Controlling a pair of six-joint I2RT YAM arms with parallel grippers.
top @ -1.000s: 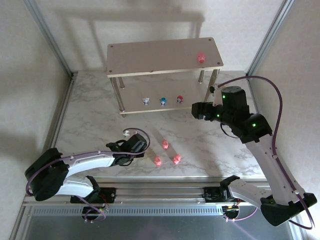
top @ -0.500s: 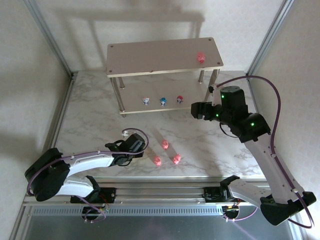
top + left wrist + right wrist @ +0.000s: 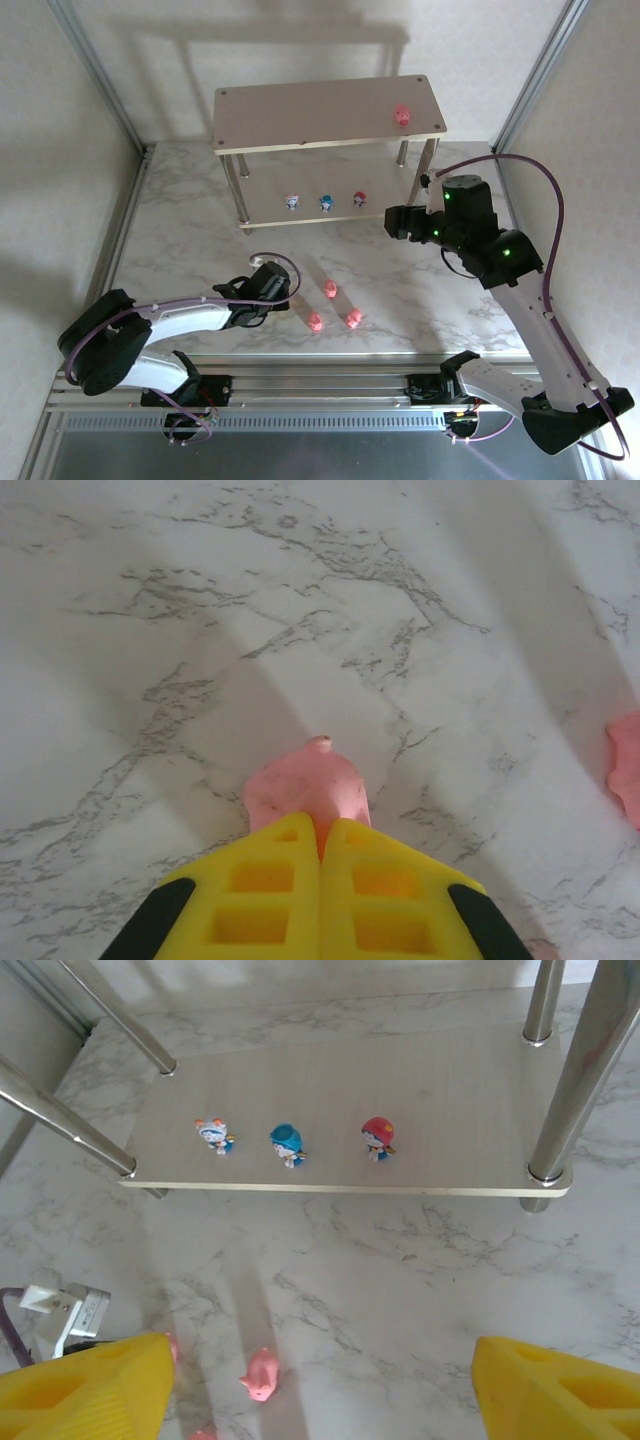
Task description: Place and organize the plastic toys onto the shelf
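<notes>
My left gripper [image 3: 281, 296] lies low on the marble table, and its yellow fingers [image 3: 260, 890] are shut on a pink toy [image 3: 305, 788] that sticks out past their tips. Three more pink toys [image 3: 330, 290] [image 3: 315, 322] [image 3: 352, 318] lie on the table just right of it. On the shelf [image 3: 300, 110], one pink toy [image 3: 402, 116] stands on the top board. Along the lower board [image 3: 450, 1100] stand a whitish toy [image 3: 213, 1134], a blue toy [image 3: 286, 1143] and a red toy [image 3: 377, 1137]. My right gripper [image 3: 320, 1400] hangs open in front of the shelf, holding nothing.
Silver shelf legs [image 3: 560, 1110] stand at the lower board's corners. Metal frame posts [image 3: 100, 70] and pale walls close in the table on the left and right. A rail [image 3: 320, 385] runs along the near edge.
My left gripper's fingers have shut on the pink toy on the table. The right arm has hardly moved.
</notes>
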